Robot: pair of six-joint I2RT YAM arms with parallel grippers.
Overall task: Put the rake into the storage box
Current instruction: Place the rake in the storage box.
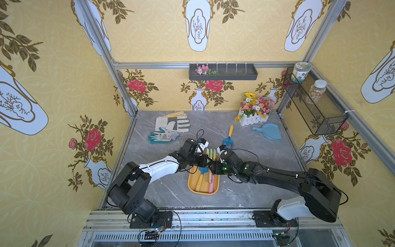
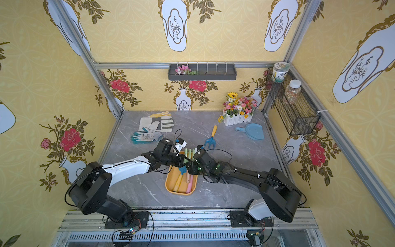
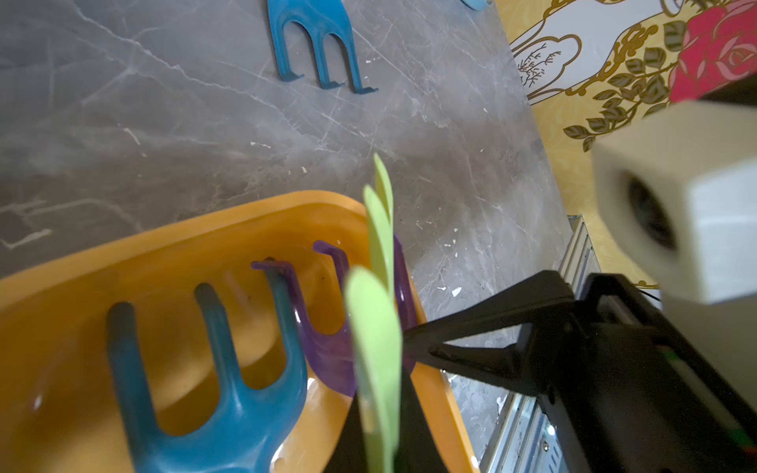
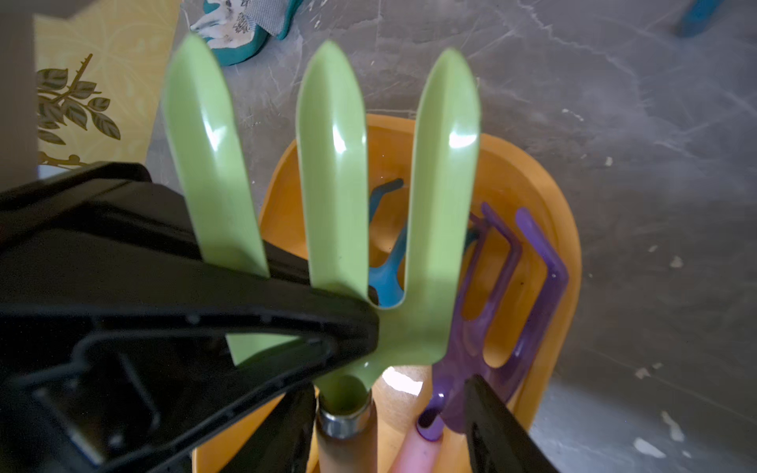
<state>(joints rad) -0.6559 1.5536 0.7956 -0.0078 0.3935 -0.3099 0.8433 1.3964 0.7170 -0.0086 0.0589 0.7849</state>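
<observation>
- Left gripper (image 4: 352,311), reaching in from 9 o'clock, is clamped tight on the head of the green rake (image 4: 332,184), at the root of the tines.
- Right gripper (image 4: 385,413), coming from 3 o'clock, has its jaws spread either side of the rake's neck and grips nothing that I can see.
- I see the rake over the 12 o'clock end of the storage box (image 1: 203,193), tines to 12, handle to 6, along the box's long axis.
- I judge the left arm need only lower it, without turning.
</observation>
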